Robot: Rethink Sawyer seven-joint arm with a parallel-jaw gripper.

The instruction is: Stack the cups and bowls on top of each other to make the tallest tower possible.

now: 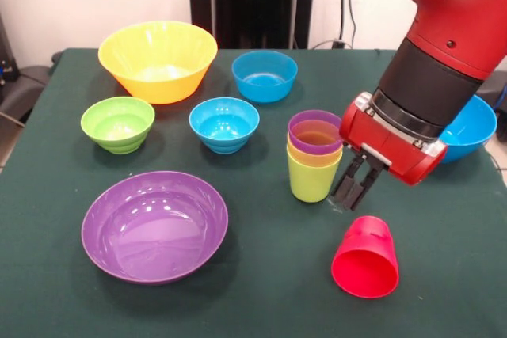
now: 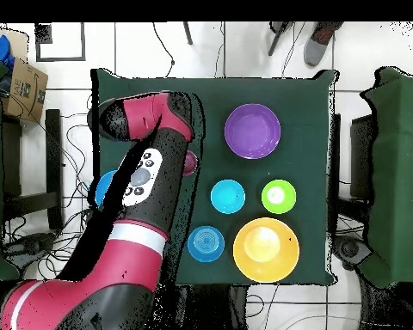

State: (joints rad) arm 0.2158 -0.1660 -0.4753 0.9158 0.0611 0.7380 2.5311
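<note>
Red cup [image 1: 365, 257] lies tipped on the surface [image 1: 261, 290], mouth toward the near edge, just near-side of the gripper [image 1: 354, 187]. Jaws narrow, holding nothing. Tower [image 1: 314, 156] stands just left: purple, yellow, lime nested.

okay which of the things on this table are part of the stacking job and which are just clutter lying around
For the job: tower of three nested cups, red cup on its side, yellow bowl, purple bowl, green bowl, two small blue bowls, large blue bowl, gripper.

Lying about: cardboard box and cables, both off the table.
</note>
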